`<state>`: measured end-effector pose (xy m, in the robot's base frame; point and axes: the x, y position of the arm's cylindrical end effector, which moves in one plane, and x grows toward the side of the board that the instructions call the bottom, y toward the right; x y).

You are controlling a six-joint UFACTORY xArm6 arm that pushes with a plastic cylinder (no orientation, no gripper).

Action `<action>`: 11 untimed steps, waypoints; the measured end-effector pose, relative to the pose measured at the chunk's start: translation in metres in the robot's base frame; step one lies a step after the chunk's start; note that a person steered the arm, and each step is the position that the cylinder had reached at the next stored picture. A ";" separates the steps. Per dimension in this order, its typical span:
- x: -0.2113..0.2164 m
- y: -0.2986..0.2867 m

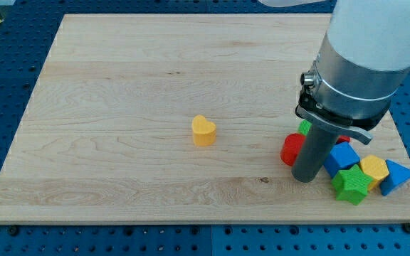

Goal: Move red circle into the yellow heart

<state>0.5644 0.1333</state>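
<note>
Tip: my tip (304,178) is the lower end of a dark rod and it rests on the wooden board (119,107) at the view's lower right. It holds nothing; it is a plain rod end with no jaws to open or close.
Tip and blocks: my tip stands just at the view's right and a little below the red circle (291,149), touching it or almost touching; I cannot tell which. The rod covers the right part of this block.
Red circle: it lies flat on the board, at the left edge of the group of blocks, well apart from the yellow heart.
Yellow heart: the yellow heart (203,131) stands alone near the middle of the board, to the view's left of the red circle, with bare wood between them.
Group at the right: a blue block (342,155) sits just right of the rod. Below it is a green block (351,185), star-like in shape. Beside these is a yellow block (374,169), and further right a blue triangle (397,176) near the board's edge.
Partly hidden: a small green piece (305,127) shows above the red circle, beside the rod; its shape I cannot make out.
Arm: the grey and white arm body (365,57) fills the view's upper right.
Table: the board lies on a blue perforated table (6,71).
</note>
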 end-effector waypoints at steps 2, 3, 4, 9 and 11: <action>-0.009 0.000; -0.024 0.000; -0.034 -0.005; -0.037 -0.007; -0.049 0.004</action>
<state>0.5151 0.1371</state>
